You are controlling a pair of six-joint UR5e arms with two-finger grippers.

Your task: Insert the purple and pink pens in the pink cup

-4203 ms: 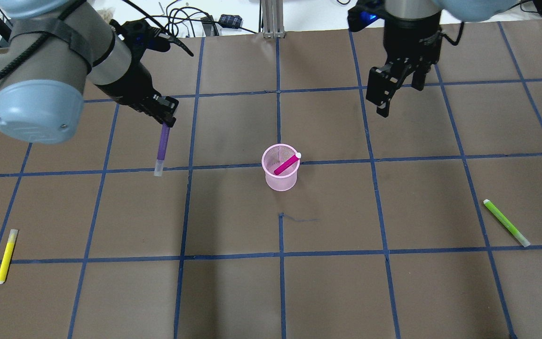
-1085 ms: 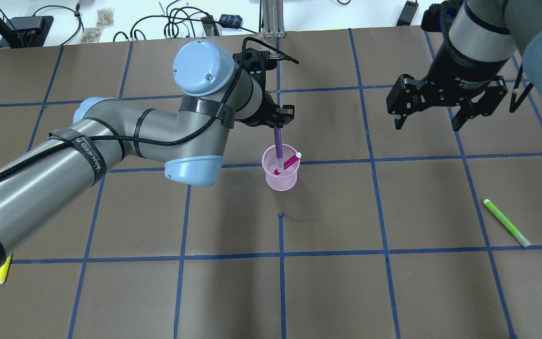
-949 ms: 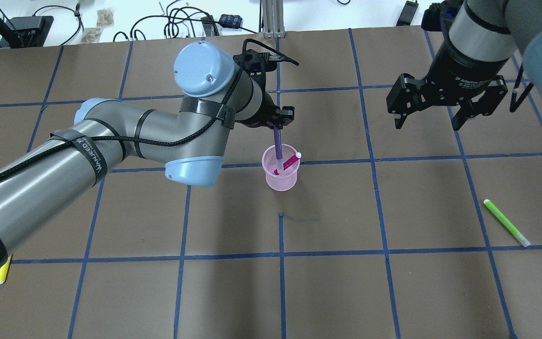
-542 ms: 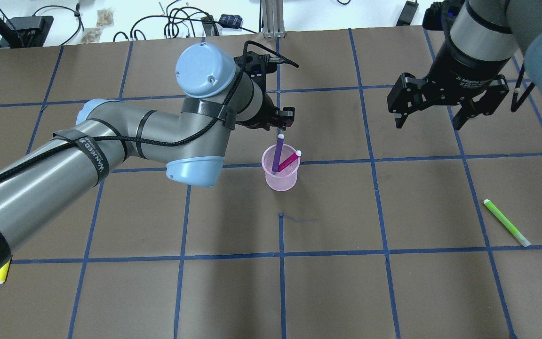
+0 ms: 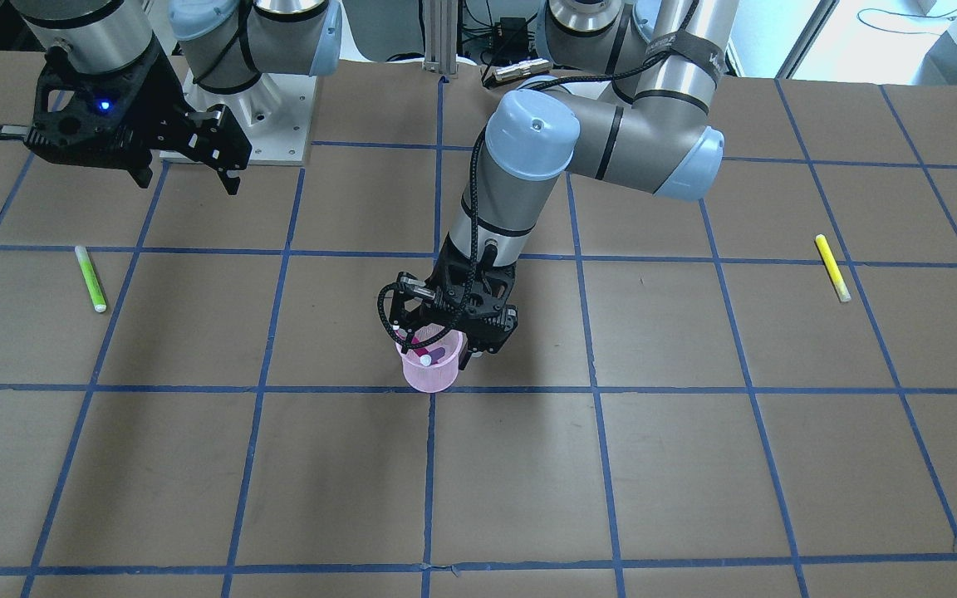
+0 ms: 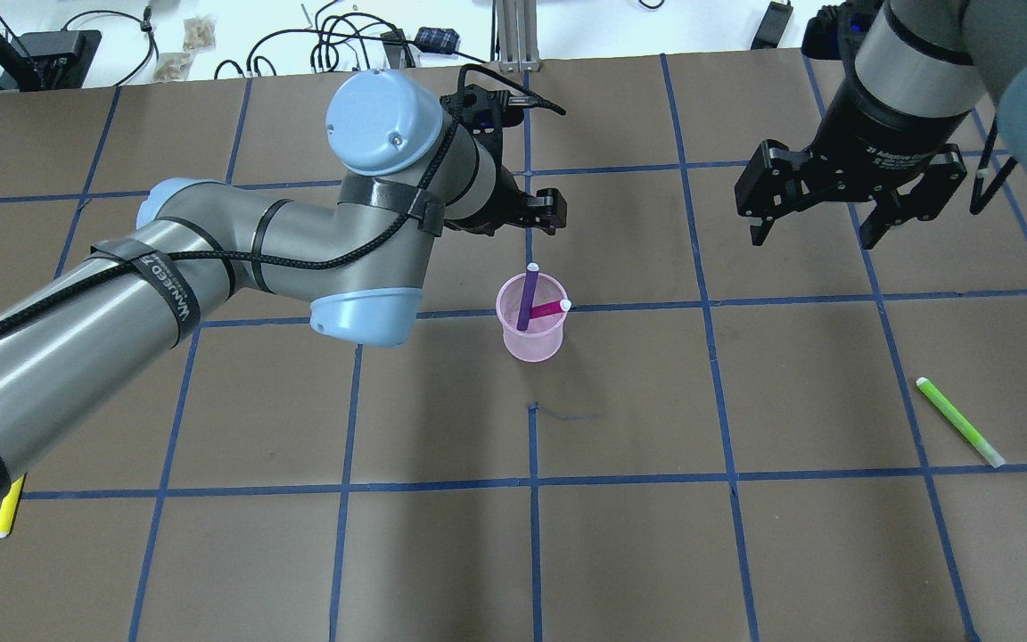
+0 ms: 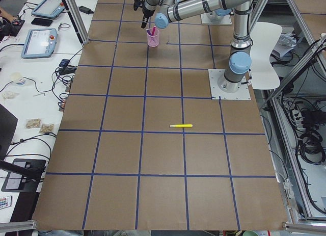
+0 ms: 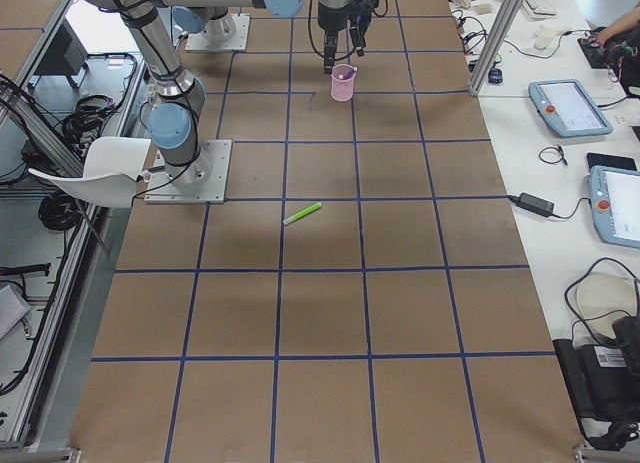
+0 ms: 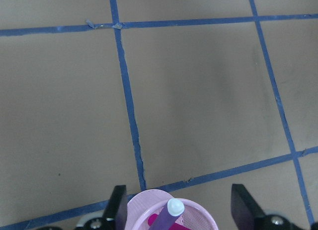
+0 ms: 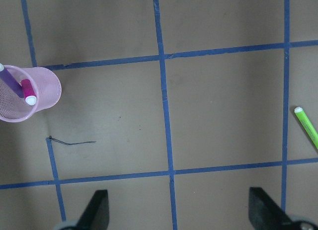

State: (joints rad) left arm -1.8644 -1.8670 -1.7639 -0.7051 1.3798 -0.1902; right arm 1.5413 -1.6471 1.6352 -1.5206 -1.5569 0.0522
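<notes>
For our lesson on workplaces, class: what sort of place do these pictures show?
Likely a robotics lab: a left arm and right arm mounted on a table gridded with blue tape, a control tablet on a side bench, and aluminium framing.

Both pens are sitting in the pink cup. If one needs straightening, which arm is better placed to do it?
Left. The left gripper, open, hangs right by the pink cup, close above the tip of the purple pen. The right gripper, also open, is well off to the side, apart from the cup.
</notes>
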